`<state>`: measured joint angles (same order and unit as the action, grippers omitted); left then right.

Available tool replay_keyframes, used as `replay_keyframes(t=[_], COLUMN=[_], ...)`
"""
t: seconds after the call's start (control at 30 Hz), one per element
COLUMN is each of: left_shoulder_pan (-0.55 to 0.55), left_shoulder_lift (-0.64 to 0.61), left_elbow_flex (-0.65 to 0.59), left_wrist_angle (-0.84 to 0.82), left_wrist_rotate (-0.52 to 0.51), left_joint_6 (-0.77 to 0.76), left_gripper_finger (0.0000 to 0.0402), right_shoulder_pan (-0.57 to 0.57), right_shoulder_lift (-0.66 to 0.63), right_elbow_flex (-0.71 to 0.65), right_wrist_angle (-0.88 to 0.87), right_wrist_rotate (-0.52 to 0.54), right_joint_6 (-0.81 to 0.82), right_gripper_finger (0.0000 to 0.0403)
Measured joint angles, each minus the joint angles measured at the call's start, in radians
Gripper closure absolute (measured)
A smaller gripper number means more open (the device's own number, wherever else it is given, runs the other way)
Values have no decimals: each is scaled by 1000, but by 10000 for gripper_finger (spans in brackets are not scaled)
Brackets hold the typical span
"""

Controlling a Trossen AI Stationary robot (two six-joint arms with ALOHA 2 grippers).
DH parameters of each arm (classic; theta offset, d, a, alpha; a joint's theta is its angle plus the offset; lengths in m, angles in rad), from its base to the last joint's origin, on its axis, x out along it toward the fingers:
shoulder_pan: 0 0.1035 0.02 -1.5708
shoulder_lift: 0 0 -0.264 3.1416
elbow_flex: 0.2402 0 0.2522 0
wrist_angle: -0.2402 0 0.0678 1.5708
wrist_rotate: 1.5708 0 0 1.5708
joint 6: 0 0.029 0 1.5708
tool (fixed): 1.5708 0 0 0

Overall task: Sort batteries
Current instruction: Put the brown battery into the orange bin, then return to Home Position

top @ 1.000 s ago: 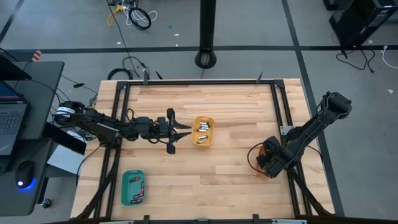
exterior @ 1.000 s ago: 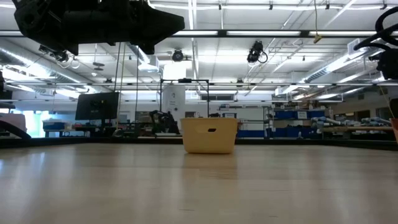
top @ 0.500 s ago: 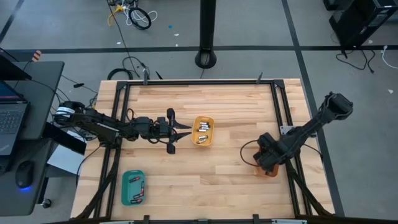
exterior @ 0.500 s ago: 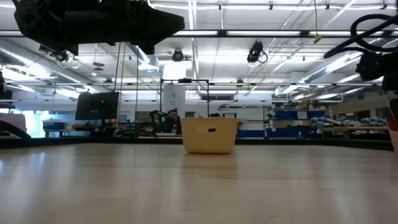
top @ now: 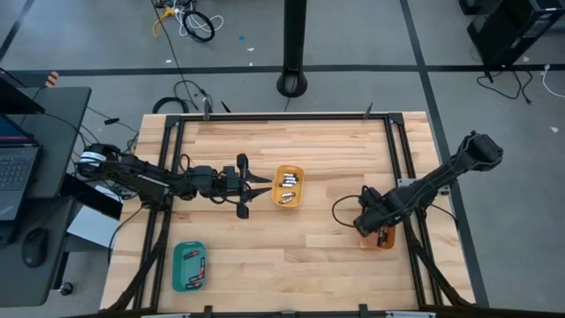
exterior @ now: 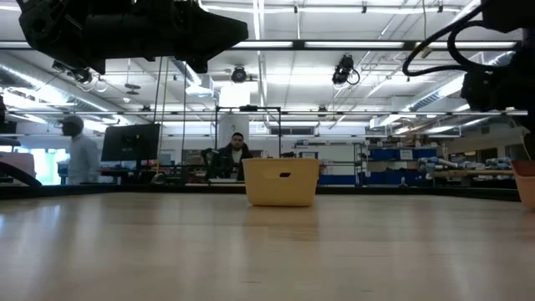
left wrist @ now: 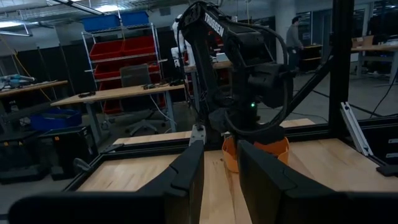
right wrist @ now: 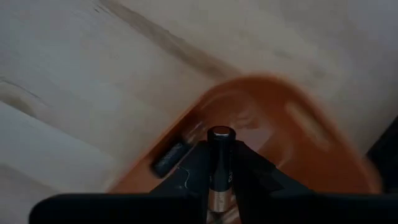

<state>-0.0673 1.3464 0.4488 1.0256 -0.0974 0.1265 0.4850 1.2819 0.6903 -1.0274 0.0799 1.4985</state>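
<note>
High view: the yellow tray (top: 289,186) sits near the middle of the wooden table (top: 291,146) and holds several small silvery batteries (top: 288,181), lying at mixed angles. The teal tray (top: 189,266) stands near the table's front left corner and holds a few more cells (top: 196,268), some with reddish ends. The orange tray (top: 383,238) is at the right side, partly covered by the right arm. The left arm stretches level from the left edge toward the yellow tray, and the left gripper (top: 265,185) stops just beside that tray, its 2 fingers slightly apart with nothing between them. The right arm reaches in from the right edge, bent down, and the right gripper (top: 372,221) hangs over the inner end of the orange tray.

Low view: the yellow tray (exterior: 281,181) stands upright at mid-table. 1 arm's dark body fills the upper left; part of the other arm shows at the upper right, above an edge of the orange tray (exterior: 527,182). 2 people are in the room behind.

Left wrist view: the left gripper's fingers (left wrist: 188,180) stand parted and empty, pointing across the table at the orange tray (left wrist: 256,151) and the right arm above it.

Right wrist view: the right gripper (right wrist: 220,165) pinches 1 battery (right wrist: 219,167), dark with a coppery end, its long axis running along the fingers and its dark end pointing out past the tips toward the orange tray (right wrist: 292,134). Another dark cell (right wrist: 170,156) lies flat inside that tray.
</note>
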Motion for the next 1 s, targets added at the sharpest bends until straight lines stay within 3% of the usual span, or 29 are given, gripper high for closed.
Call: replay_keyframes(t=[0.1,0.47,0.73,1.0], left_shoulder_pan=[0,0,0,0], left_shoulder_lift=[0,0,-3,-41], left_elbow_flex=[0,0,0,2], left_wrist_angle=[0,0,-1,-19], left_wrist_rotate=[0,0,0,0], left_joint_6=[0,-7,-7,-8], left_gripper_finger=[298,298,298,298], right_shoulder_pan=[-4,-3,-3,0], right_shoulder_lift=[0,0,0,0], right_elbow_flex=[-9,-70,-66,5], right_wrist_angle=[37,44,54,-25], right_wrist_rotate=[-47,-51,-52,-55], right_joint_6=[94,209,203,148], right_gripper_finger=[340,319,302,250])
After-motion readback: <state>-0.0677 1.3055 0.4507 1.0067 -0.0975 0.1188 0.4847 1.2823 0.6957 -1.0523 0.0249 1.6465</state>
